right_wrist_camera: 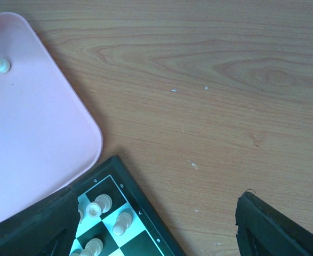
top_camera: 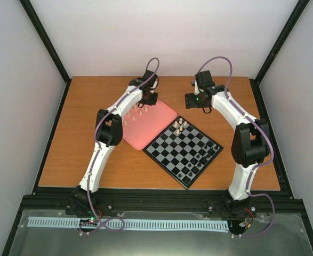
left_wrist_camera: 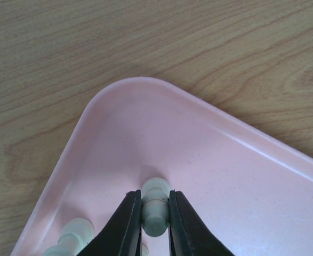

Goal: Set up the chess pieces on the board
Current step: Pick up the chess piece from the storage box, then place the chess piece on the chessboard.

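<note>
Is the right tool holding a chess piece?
No, the right tool has its fingers wide apart over the board corner and bare table, gripping nothing.

Cream chess pieces (left_wrist_camera: 155,209) upright on a pink tray (top_camera: 145,134), a few on the far corner of the board (top_camera: 184,152)

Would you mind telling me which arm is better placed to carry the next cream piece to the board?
Left. The left gripper is closed on a cream piece in the pink tray; the right gripper hangs open and empty over the table beside the board.
</note>
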Robot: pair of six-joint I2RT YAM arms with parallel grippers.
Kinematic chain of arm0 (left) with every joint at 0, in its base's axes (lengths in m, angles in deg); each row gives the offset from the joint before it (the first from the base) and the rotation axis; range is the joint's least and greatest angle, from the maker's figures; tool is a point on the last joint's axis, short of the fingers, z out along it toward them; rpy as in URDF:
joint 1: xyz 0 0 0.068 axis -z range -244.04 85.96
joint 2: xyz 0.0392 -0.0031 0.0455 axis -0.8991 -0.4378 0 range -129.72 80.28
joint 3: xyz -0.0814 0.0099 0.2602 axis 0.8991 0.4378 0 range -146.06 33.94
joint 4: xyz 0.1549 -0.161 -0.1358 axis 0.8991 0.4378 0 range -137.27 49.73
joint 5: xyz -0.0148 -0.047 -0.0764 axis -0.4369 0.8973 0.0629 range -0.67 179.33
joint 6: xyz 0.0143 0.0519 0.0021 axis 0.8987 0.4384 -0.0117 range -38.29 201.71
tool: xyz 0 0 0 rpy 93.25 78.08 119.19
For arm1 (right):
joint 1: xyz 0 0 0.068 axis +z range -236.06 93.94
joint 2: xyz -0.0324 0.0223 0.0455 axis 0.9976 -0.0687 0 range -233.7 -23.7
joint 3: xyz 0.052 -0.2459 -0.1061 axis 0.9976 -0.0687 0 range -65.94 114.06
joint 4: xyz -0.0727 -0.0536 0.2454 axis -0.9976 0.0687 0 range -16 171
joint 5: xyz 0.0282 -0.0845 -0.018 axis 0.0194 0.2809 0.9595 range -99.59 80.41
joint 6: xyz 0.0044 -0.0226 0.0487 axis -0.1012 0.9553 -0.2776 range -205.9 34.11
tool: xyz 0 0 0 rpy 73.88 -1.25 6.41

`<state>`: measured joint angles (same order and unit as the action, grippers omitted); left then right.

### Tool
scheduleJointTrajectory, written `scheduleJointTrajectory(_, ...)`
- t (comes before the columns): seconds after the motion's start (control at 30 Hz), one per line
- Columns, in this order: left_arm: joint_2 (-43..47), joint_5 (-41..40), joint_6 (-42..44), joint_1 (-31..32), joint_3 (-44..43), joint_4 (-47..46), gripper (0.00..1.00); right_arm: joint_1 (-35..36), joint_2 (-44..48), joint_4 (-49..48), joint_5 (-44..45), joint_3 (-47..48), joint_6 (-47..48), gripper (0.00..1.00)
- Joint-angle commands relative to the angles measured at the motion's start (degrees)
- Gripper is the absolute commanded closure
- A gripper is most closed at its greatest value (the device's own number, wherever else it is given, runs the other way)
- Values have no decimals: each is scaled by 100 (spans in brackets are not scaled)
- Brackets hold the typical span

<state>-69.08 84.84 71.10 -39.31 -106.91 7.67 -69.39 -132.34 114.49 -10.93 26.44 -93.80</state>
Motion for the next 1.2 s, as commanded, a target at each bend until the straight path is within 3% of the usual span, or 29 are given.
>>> scheduleJointTrajectory(0.0, 610, 242, -148, -22, -70, 68, 99, -42, 16, -54, 50, -5, 9, 20)
scheduleJointTrajectory(0.23, 1494, 900, -297, 287, 446, 168, 99, -43, 90, -162, 43, -169, -57, 20)
scheduleJointTrajectory(0.47, 2600, 1053, -359, 1145, 2483, -48, 99, -50, 181, -191, 233, -186, -71, 20)
scheduleJointTrajectory(0.73, 3419, 1262, -672, 1325, 4166, -486, 99, -54, 177, -164, 369, -147, -152, 19)
scheduleJointTrajectory(0.87, 3435, 1308, -785, 1367, 4342, -625, 99, -49, 160, -181, 419, -125, -220, 17)
scheduleJointTrajectory(1.0, 3348, 1360, -891, 1374, 4208, -827, 99, -49, 116, -132, 465, -63, -242, 0)
scheduleJointTrajectory(1.17, 3019, 1363, -959, 1422, 3699, -811, 99, -74, 104, -82, 624, -8, -230, 0)
